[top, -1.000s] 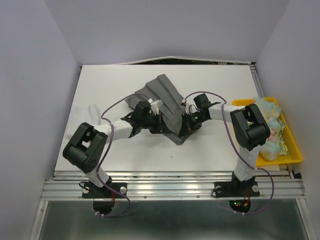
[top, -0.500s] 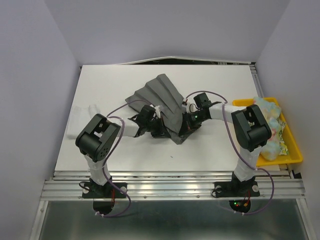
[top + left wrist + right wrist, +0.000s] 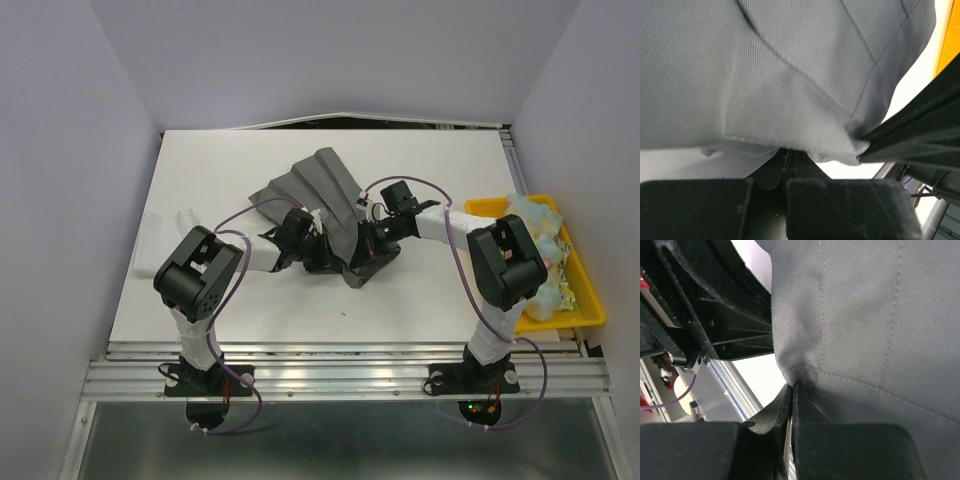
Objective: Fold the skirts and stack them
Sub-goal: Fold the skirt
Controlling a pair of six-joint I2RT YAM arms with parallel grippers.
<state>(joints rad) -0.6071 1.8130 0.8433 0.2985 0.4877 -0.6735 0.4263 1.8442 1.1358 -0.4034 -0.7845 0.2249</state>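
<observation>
- Far left on the table (image 3: 420, 170), a pale cloth (image 3: 165, 228) lies flat, right beside my left arm.
- My left gripper (image 3: 316, 250) has moved down near the middle. It is pinched tight on the near edge of the grey skirt (image 3: 325, 185).
- That skirt sits mid-table — near edge lifted, far part resting.
- My right gripper (image 3: 365, 243) has crept left and is pinched tight on the same edge. Both are now close together, so I think a fold is starting.
- Far right, pale floral skirts (image 3: 540, 250) wait in the yellow tray (image 3: 590, 305).
</observation>
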